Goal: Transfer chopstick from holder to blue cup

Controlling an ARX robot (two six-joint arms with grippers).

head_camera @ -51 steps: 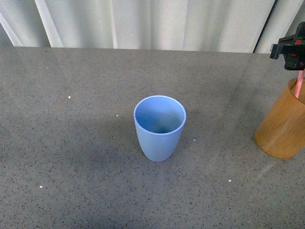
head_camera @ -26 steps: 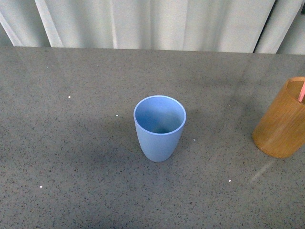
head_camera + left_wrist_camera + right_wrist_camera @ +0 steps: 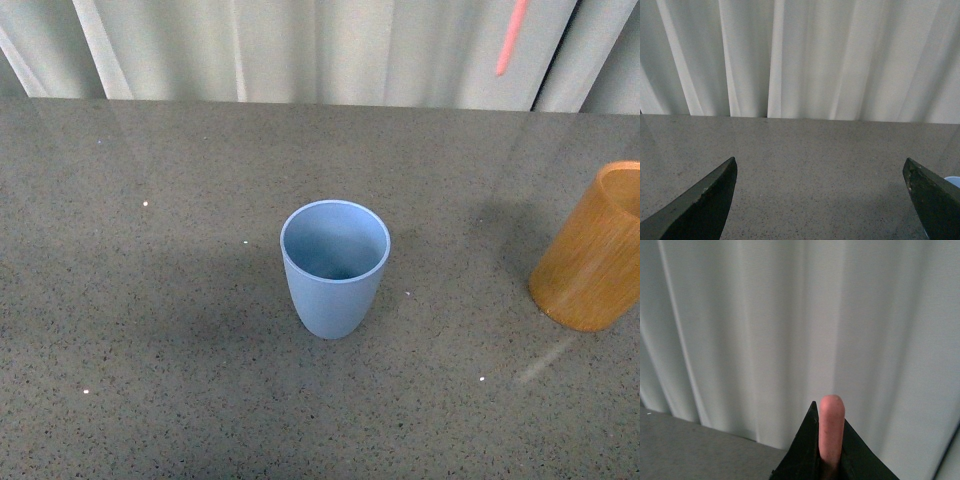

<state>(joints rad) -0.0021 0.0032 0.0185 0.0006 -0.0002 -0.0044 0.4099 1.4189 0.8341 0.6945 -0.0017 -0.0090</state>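
Right tool (image 3: pixel 830 455) is seen clenched on the salmon-pink chopstick (image 3: pixel 832 420), which is held high in the air, to the right of the blue cup (image 3: pixel 335 268). Left tool (image 3: pixel 819 167) is spread wide, nothing grasped. The cup is stood upright mid-counter (image 3: pixel 150 330); the wooden holder (image 3: pixel 595 255) is set at the right edge.

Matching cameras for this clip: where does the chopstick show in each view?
Front view: chopstick at the top edge, right of centre, in the air before the curtain, clear of the holder.
Left wrist view: not in it.
Right wrist view: chopstick clamped between the dark jaws.
Shared landmark: the white curtain.
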